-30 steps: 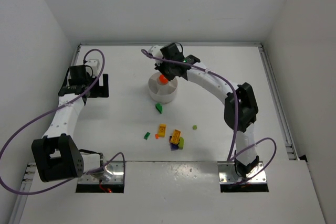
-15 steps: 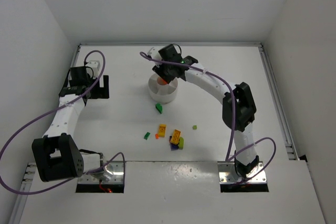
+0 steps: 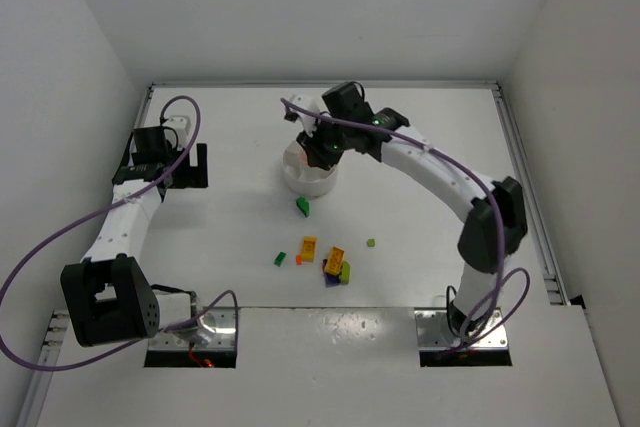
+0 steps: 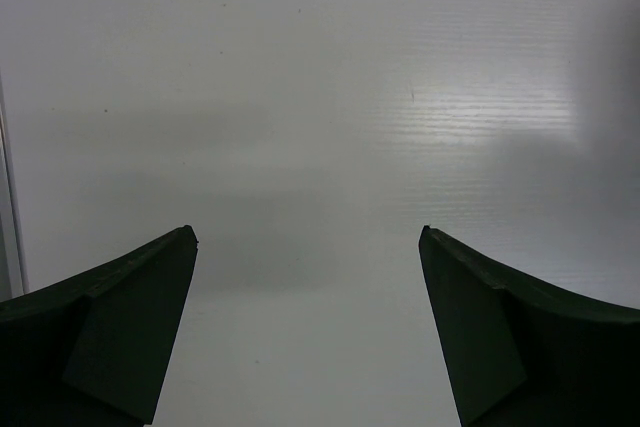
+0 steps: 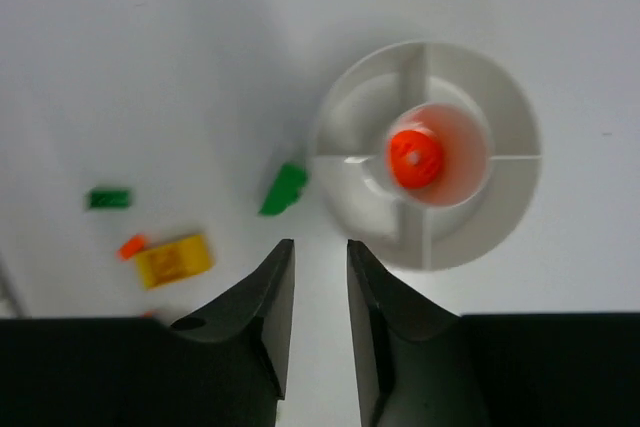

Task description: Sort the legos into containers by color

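The round white dish stands at the table's middle back, partly hidden under my right gripper. In the right wrist view the dish holds a red-orange round piece in its centre well. My right gripper hangs above the dish's right side, jaws a narrow gap apart and empty. A green brick lies just beside the dish, also seen from the top view. My left gripper is wide open and empty at the far left, over bare table.
Loose legos lie in front of the dish: a yellow brick, a small green bit, a tiny orange bit, a yellow-orange brick by a purple one, a lime brick, a lime bit.
The right arm's elbow swung to the right and the gripper shifted slightly right above the dish. The red-orange piece still lies in the centre well. Left arm unmoved.
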